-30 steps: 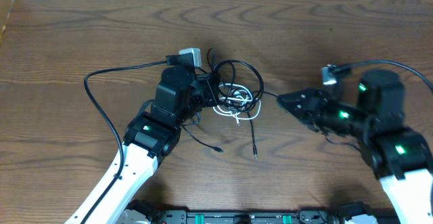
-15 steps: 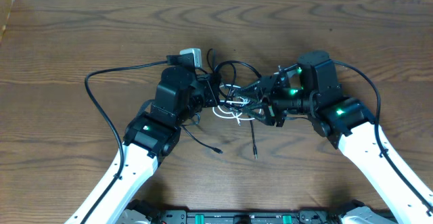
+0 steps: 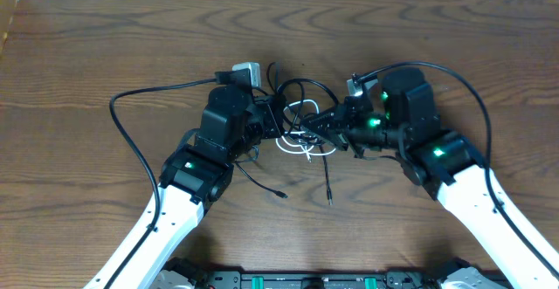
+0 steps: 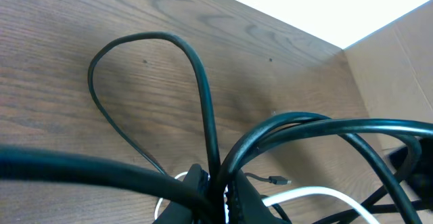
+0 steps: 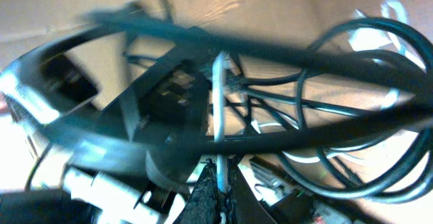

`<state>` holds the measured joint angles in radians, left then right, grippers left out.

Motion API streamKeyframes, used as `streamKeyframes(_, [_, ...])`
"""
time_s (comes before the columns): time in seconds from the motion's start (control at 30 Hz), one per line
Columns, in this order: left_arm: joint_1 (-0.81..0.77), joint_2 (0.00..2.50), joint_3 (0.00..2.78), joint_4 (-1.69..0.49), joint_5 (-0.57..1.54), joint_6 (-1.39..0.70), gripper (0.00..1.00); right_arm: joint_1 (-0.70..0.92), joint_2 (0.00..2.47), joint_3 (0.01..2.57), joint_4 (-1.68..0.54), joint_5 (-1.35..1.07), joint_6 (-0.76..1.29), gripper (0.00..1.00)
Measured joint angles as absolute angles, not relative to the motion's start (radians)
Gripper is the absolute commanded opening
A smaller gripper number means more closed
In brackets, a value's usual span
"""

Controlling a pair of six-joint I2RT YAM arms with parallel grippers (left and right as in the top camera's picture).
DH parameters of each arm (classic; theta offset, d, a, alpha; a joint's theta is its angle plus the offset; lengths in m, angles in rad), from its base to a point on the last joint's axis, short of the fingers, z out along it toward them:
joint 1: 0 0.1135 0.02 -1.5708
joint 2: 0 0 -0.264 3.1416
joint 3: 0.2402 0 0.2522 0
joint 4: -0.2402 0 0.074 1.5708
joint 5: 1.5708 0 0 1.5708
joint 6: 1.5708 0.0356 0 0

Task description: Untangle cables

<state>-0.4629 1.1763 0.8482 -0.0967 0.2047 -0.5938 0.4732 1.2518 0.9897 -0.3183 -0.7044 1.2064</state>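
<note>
Pinched together at the right claw (image 5: 218, 182) on the white cable (image 5: 218, 95), held only at the very tip. Closed as well at the left claw (image 4: 211, 195) — clamped, by the look of it, on a loop of black cable (image 4: 203, 95) converging there. Seen from above: both claws buried in one knot of cables (image 3: 307, 113) near the middle of the counter (image 3: 437, 27), left reaching in from 9 o'clock, right from 3 o'clock, just beside each other; touching or not, impossible to tell. Two loose plug ends (image 3: 329, 200) trailing out of the knot toward 6 o'clock, lying free on the wood.

Risky from here, as a judgement: pulling straight apart toward 9 and 3 with white threaded through black loops — likely to cinch the knot tighter rather than open it. Such a shallow pinch on so thin a cord, too: easy to lose under any sideways tug. Equally possible: dragging the whole bundle across the counter instead of separating anything, given slack only on the 6 o'clock side. Finally, with so little room between the claws, bumping one against the other or trapping a second strand unnoticed.
</note>
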Motion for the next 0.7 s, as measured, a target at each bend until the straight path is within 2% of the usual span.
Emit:
streamKeyframes(0.23, [-0.467, 1.176, 0.848, -0.098, 0.204, -0.595, 0.07, 0.406, 0.926, 0.987, -0.395, -0.602, 0.958, 0.01])
streamKeyframes(0.57, [-0.466, 1.177, 0.848, -0.109, 0.181, -0.594, 0.07, 0.170, 0.582, 0.988, -0.470, -0.538, 0.814, 0.01])
streamKeyframes(0.63, [-0.466, 1.177, 0.848, -0.108, 0.181, -0.594, 0.07, 0.146, 0.562, 0.988, -0.492, -0.538, 0.804, 0.19])
streamKeyframes(0.7, [-0.466, 1.177, 0.848, -0.099, 0.186, -0.599, 0.07, 0.143, 0.561, 0.989, -0.545, -0.544, 0.797, 0.25])
